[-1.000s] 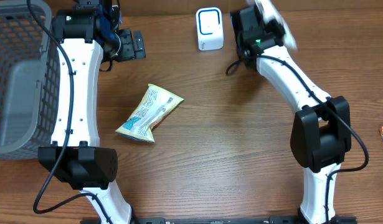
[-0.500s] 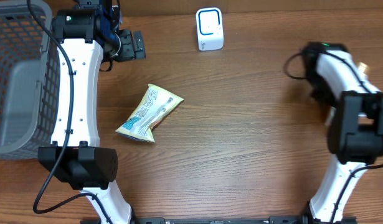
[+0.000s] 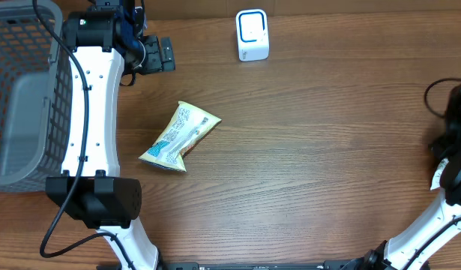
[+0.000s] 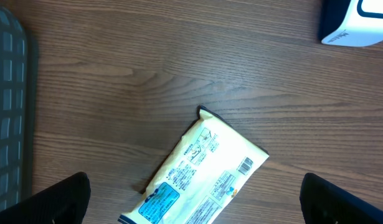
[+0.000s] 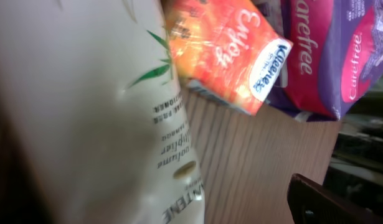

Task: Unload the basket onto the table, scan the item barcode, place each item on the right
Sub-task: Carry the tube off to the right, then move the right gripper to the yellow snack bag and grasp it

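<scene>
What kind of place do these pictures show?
Probably a mock shop checkout on a wooden table: a white scanner stands at the far edge, a grey basket sits at the left, and a packet lies mid-table.

The white box-shaped barcode scanner [image 3: 252, 34], with a blue-outlined front window, stands upright at the far edge of the desk [image 3: 290, 150]. In the left wrist view only a lower corner of the scanner [image 4: 359, 22] is visible, at top right.

The pale yellow plastic packet [image 3: 179, 138], printed in blue and green, lies flat, well apart from the scanner, nearer and to its left. Its long axis runs diagonally, one end pointing toward the scanner. The film is crinkled. A black barcode [image 4: 245, 165] faces up on the packet corner closest to the scanner.

A cream pouch [image 5: 85, 112] with a green leaf motif and dark lettering fills the left half of the right wrist view, blurred. It is far to the right of the scanner and nearer.
</scene>
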Tool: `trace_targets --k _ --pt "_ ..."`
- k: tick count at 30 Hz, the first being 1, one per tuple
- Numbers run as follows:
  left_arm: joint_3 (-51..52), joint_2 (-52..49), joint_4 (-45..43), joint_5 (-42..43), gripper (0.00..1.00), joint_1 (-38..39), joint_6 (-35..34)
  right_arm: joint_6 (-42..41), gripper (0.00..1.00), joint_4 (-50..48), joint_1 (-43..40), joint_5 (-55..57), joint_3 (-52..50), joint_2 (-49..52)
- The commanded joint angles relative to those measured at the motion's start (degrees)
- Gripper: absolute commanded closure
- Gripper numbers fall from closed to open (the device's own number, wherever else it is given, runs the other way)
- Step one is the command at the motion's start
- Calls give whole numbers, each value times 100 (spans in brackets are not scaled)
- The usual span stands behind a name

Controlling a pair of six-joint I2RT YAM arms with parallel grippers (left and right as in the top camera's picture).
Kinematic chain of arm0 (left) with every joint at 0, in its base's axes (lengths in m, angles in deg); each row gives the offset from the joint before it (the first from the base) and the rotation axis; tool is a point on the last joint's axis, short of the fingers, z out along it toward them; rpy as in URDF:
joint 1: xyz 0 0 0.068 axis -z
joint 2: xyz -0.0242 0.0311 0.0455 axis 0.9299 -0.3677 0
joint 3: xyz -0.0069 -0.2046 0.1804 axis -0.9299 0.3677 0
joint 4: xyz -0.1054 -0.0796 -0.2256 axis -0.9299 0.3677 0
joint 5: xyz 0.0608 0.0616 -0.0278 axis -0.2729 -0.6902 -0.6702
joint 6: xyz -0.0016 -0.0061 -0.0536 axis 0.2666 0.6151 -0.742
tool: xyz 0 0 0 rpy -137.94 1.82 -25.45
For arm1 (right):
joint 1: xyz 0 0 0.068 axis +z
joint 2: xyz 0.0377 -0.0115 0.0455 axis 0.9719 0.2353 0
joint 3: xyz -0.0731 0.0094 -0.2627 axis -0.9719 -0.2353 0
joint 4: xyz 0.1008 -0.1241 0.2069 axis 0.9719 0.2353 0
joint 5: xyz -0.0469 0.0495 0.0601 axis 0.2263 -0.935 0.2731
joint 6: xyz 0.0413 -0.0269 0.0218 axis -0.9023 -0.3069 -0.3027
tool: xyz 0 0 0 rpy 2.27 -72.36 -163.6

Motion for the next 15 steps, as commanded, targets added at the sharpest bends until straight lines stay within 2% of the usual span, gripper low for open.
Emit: trace_targets --k 1,4,6,10,13,15 --pt "20 50 -4 -33 0 -57 -79 470 0 201 122 -997 876 -577" --pt "20 50 -4 -33 0 -57 -79 542 0 535 389 -2315 1637 -861" --pt "20 50 -4 -33 0 -57 -79 970 0 643 671 -3355 1937 -1019" --pt "20 50 -4 -33 0 -57 -79 1784 0 708 1493 -5536 1934 -1193" --pt "20 50 -4 -33 0 -57 -79 1665 8 748 2256 -6144 1622 -1189" --pt "20 50 -4 -33 0 -57 -79 1318 9 647 2933 -6341 1300 -1189"
